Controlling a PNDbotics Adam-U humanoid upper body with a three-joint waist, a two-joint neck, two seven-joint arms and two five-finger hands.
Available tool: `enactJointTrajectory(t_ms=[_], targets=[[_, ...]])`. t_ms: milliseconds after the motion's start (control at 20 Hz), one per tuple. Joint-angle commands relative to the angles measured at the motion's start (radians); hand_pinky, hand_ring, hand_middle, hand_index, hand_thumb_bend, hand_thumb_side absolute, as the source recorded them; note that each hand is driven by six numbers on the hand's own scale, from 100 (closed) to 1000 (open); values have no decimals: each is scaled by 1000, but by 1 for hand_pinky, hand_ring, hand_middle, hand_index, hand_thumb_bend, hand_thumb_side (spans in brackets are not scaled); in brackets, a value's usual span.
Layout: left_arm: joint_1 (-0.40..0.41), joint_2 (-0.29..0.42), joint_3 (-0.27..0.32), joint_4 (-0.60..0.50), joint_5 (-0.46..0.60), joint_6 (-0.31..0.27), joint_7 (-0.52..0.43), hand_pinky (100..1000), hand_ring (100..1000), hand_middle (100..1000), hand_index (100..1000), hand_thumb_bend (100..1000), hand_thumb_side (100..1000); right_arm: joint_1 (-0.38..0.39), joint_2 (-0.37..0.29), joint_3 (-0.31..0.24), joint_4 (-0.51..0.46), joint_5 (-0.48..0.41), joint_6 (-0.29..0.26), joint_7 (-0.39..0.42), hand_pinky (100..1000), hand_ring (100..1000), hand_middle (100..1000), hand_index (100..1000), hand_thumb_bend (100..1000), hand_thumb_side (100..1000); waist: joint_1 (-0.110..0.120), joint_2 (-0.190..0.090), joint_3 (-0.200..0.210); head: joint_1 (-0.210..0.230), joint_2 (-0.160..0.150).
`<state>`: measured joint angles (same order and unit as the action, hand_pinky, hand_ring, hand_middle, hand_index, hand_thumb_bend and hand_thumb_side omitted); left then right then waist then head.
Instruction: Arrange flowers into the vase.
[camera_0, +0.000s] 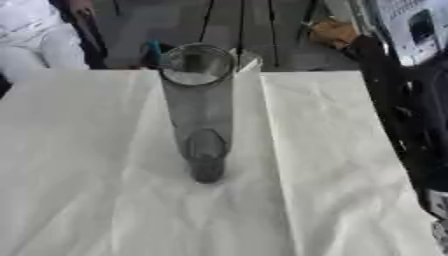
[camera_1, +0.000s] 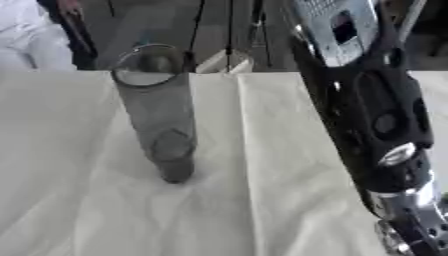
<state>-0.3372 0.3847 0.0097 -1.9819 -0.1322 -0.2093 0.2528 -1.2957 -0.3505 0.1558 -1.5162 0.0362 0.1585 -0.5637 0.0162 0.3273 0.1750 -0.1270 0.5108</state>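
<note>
In the left eye view a tall vase (camera_0: 199, 110) of clear, smoky grey glass stood upright near the middle of a table draped in a white cloth (camera_0: 87, 175). Its round open mouth sat close to the far edge of the cloth, and its narrow base rested between two creases that ran down the fabric. The cloth was wrinkled, with a raised fold just right of the vase. No flowers showed in the vase or on the cloth. Down the right side of this view ran a dark robot arm (camera_0: 411, 130), reaching up and away toward the far right corner, where it met a pale grey device. Beyond the table lay a dark floor with pale lines. In the right eye view the same vase stood further left in the picture, and the right arm (camera_1: 376, 115) filled much of the right half: a black forearm with a silver joint near the lower right corner, passing over the right part of the cloth and apart from the vase. Its upper end ran past the top of the picture against a pale grey device, so the right hand could not be made out, and I cannot tell whether its fingers were open or curled. The left hand showed in neither view.
</note>
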Motion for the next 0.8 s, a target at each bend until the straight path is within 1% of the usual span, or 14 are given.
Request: enactJointTrajectory(t_ms=[50,150,250,350,450,650,800], targets=[[-16,10,-3,-18,4,-2,-5,696,811,766,871,100,998,-38,1,1,12,-25,0,-16,100,100,100,100,100,817,-15,-15,4,-6,-11],[-16,12,-4,-18,4,-1,-7,695,811,765,870,100,996,-50,6,-1,22,-50,3,-25,100,100,100,100,100,816,-17,-16,4,-6,-10],[-16,14,-4,-18,4,-1,-7,695,810,765,870,100,995,-64,8,-6,34,-104,16,-34,100,100,100,100,100,821,-19,-17,3,-4,-9],[-14,17,-4,-18,3,0,-7,695,810,765,870,100,994,-78,6,-12,50,-176,41,-43,100,100,100,100,100,824,-23,-19,1,-1,-9],[-13,20,-4,-18,2,2,-7,694,810,765,870,100,994,-89,1,-17,55,-240,52,-54,100,100,100,100,100,826,-26,-20,-1,4,-11],[-14,23,-4,-18,0,3,-7,694,810,764,870,100,993,-106,-1,-20,51,-333,49,-72,100,100,100,100,100,830,-34,-22,-1,7,-17],[-19,22,-5,-18,2,4,-7,695,809,764,869,100,991,-114,3,-24,48,-390,45,-86,100,100,100,100,100,831,-38,-25,3,-3,-23]])
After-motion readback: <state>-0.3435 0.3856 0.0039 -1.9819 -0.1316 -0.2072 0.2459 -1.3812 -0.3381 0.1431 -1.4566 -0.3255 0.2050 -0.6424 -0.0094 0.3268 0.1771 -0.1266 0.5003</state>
